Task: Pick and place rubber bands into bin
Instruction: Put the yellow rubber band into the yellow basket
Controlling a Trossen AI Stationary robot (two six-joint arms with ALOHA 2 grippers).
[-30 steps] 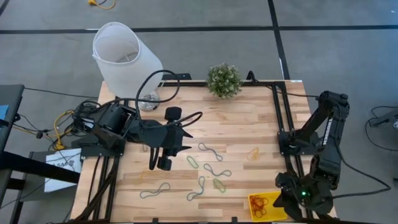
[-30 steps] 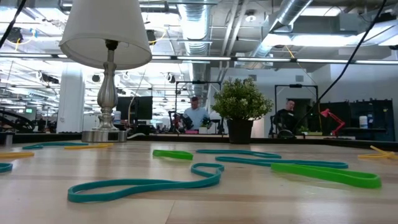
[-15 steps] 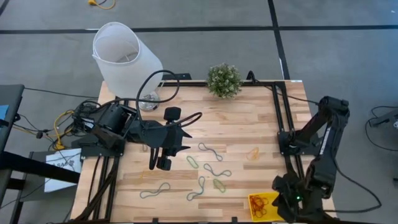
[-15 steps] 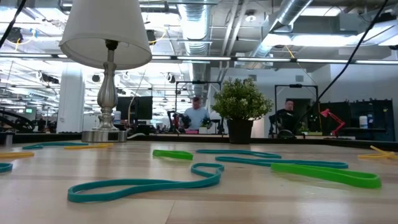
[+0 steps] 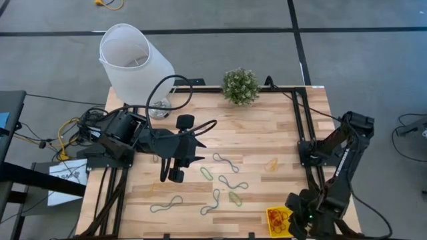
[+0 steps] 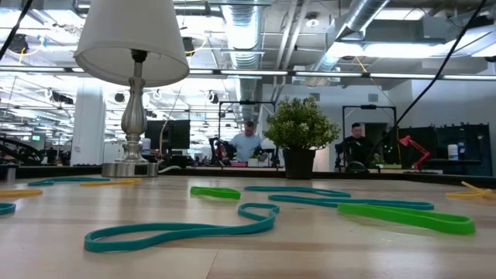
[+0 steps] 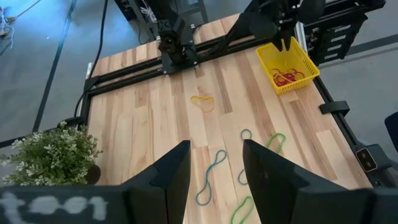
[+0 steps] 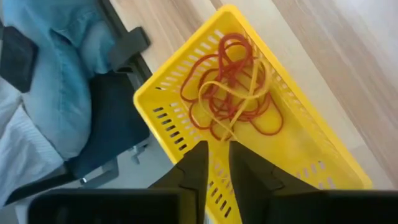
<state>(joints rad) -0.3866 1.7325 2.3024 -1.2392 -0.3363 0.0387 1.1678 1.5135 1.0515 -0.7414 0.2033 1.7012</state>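
In the high view, the bin (image 5: 279, 219) is seen at the near right corner of the surface (image 5: 267, 137), with the right end effector (image 5: 298, 220) directly over its right side. The loose rubber bands (image 5: 223, 180) are spread across the middle of the surface, well apart from the bin and lying toward the left arm from it. The left end effector (image 5: 175, 175) hangs just beside that scatter, so it is judged the nearer of the two to the remaining bands. A lone yellow band (image 5: 270, 164) lies between the scatter and the right arm's base.

In the low view, bands flat on the surface are shown, a long teal loop (image 6: 182, 230) nearest, stretched sideways across the picture; neither arm is seen.

In the left wrist view, the left end effector (image 7: 216, 167) is shown with its fingers apart and nothing between them; teal and green bands lie ahead of it, their long axes roughly along its line of sight.

In the right wrist view, the right end effector (image 8: 214, 163) is shown with its fingers slightly parted just above the bin's inner wall. A tangle of red and yellow bands (image 8: 231, 86) rests inside the bin, ahead of the fingertips; whether any strand is pinched cannot be told.
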